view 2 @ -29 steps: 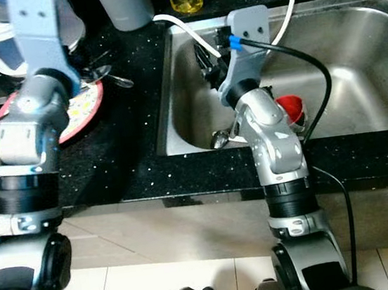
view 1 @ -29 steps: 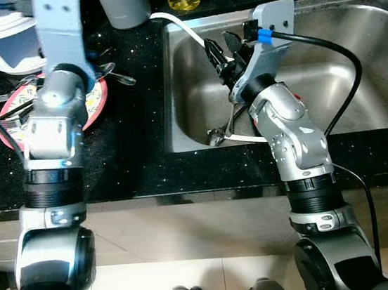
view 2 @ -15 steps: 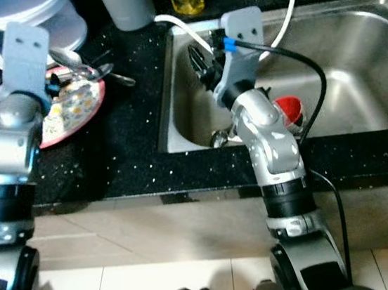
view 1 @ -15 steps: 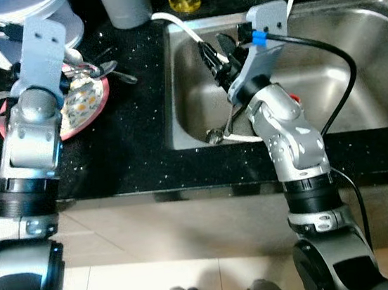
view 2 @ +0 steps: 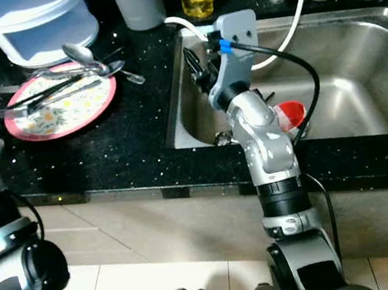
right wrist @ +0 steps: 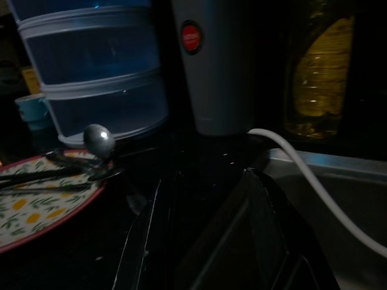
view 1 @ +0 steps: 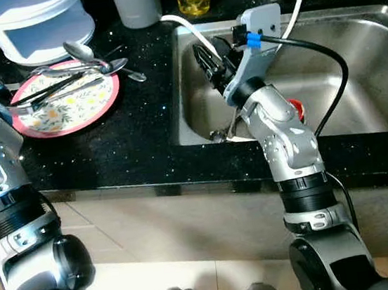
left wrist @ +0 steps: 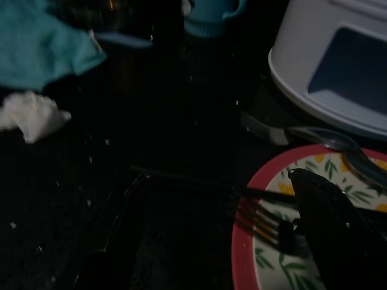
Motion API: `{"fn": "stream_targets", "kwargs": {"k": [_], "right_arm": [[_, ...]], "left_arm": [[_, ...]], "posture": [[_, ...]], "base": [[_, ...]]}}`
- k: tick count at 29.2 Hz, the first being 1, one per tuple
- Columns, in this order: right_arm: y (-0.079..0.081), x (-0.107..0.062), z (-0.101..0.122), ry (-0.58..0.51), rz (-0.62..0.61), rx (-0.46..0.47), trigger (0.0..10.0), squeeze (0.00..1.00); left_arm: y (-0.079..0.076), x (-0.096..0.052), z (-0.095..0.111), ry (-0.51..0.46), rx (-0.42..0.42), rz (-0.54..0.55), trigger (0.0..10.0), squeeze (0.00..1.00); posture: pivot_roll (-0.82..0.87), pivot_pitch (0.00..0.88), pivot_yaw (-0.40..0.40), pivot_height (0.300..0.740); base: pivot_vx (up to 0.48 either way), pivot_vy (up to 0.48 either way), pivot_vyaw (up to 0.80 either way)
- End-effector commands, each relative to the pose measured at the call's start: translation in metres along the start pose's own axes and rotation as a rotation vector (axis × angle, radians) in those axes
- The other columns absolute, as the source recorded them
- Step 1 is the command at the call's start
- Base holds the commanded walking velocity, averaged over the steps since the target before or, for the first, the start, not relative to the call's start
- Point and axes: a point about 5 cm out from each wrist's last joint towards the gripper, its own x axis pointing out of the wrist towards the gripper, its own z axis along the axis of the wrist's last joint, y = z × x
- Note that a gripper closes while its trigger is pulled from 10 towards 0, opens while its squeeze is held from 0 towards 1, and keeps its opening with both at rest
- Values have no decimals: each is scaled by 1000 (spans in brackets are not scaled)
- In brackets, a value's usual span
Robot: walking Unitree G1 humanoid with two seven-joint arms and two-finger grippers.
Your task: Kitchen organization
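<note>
1. Stainless steel formed the sink [view 1: 348,20], set into a black speckled counter [view 1: 130,146]; the sink is taken as the landmark throughout.
2. The right gripper [view 1: 215,61] hung above the sink near its counter-side wall, fingers apart and holding nothing.
3. Loose cutlery [view 1: 224,131] lay on the sink floor at the near corner, below and nearer the robot than that gripper. A red object [view 1: 296,109] sat just beyond the arm and could not be identified.
4. A floral plate [view 1: 69,107] with a red rim stood on the counter beside the sink, well apart from it, bearing a spoon [view 1: 80,51], a fork [left wrist: 266,223] and other utensils.
5. The left gripper [left wrist: 329,232] showed over the plate's rim in its wrist view; whether its fingers were open could not be told.
6. Judgement: the step in hand appeared to be handling the cutlery at the plate with the left gripper. The next move would call for moving the left gripper toward the cutlery at the plate.
7. Room was tight: the sink wall and a white hose [view 1: 190,29] draped over the sink's rim lay close by. The middle of the basin offered open room.
</note>
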Motion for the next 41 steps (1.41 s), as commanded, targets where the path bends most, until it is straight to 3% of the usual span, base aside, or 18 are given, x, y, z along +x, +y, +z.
{"fn": "stream_targets", "kwargs": {"k": [1,5,7,14,18,21,24,28,29,30,31,41], "right_arm": [[5,2,0,-9,23,10,10000,0],[5,3,0,-10,25,11,10000,0],[5,3,0,-11,27,11,10000,0],[5,2,0,-14,27,7,10000,0],[4,1,0,-14,26,3,10000,0],[3,0,0,-13,26,1,10000,0],[4,0,0,-13,27,0,10000,0],[4,1,0,-13,29,0,10000,0],[4,1,1,-14,29,0,10000,0],[4,1,1,-14,29,0,10000,0],[4,1,1,-14,28,-1,10000,0],[2,1,1,-12,22,-4,10000,0]], "left_arm": [[4,2,-8,42,-24,17,9608,0],[9,7,-13,77,-50,34,10000,0],[10,13,-17,102,-56,12,8353,0],[3,21,-18,111,-16,-37,7490,0],[1,26,-19,105,27,-47,5804,0],[-1,28,-16,85,54,-55,5608,0],[-4,30,-17,96,65,-66,4588,0],[-6,32,-21,113,76,-73,4118,0],[-5,33,-22,114,86,-69,3137,0],[-5,33,-22,114,86,-69,3137,0],[-6,34,-23,109,100,-69,0,0],[-11,34,-18,60,121,-89,0,0]], "posture": [[17,107,65,740],[15,104,65,740],[13,99,64,740],[0,94,67,740],[-8,93,66,740],[-9,92,65,740],[-9,92,64,740],[-12,94,65,740],[-16,95,65,740],[-16,95,65,740],[-17,96,65,740],[-16,101,62,740]], "base": [[0,0,0],[0,0,0],[0,0,0],[0,0,0],[0,0,0],[0,0,0],[0,0,0],[0,0,0],[0,0,0],[0,0,0],[0,0,0],[0,0,0]]}}
